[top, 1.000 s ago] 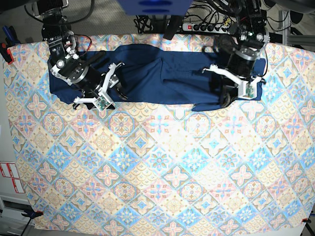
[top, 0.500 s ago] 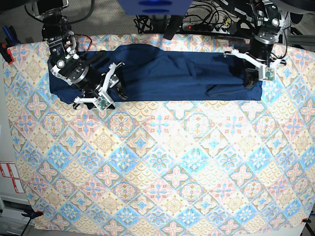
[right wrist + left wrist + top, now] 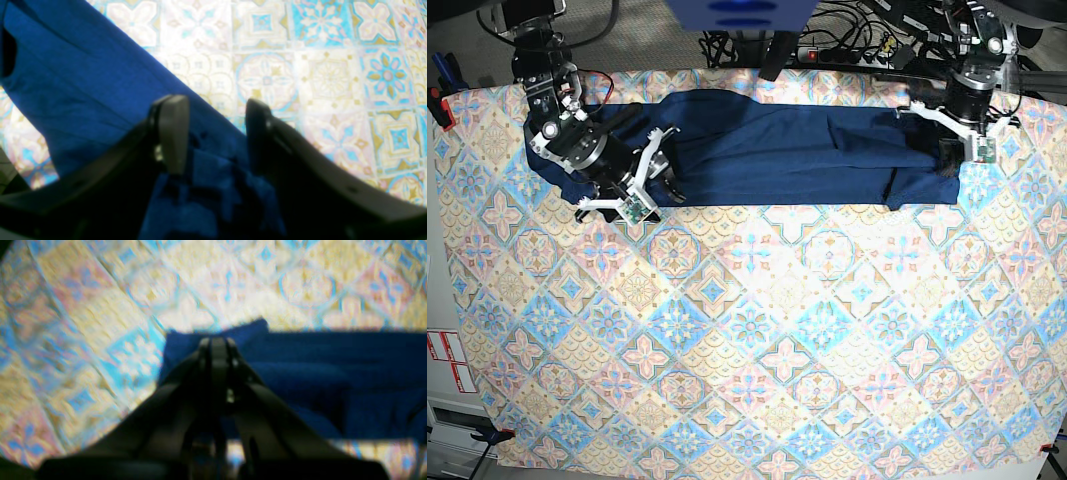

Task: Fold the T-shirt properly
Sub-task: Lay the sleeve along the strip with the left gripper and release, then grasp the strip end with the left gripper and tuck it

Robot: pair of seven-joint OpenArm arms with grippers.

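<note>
The dark blue T-shirt (image 3: 777, 150) lies as a long band across the far side of the patterned cloth. My left gripper (image 3: 949, 163) is at its right end, shut on the fabric. In the left wrist view its fingers (image 3: 213, 346) are pressed together on the T-shirt's (image 3: 317, 373) corner. My right gripper (image 3: 660, 200) stands open at the shirt's near edge, towards its left end. In the right wrist view the fingers (image 3: 171, 133) straddle the T-shirt's (image 3: 83, 100) edge, with fabric lying between and under them.
The pastel diamond-patterned cloth (image 3: 747, 330) covers the whole table. A power strip (image 3: 837, 55) and cables lie behind the far edge. A red clamp (image 3: 439, 100) sits at the far left corner. A blue block (image 3: 737, 12) hangs at the top centre.
My left arm moved sideways, dragging the shirt's right end outward and stretching the band longer. The right arm stayed still.
</note>
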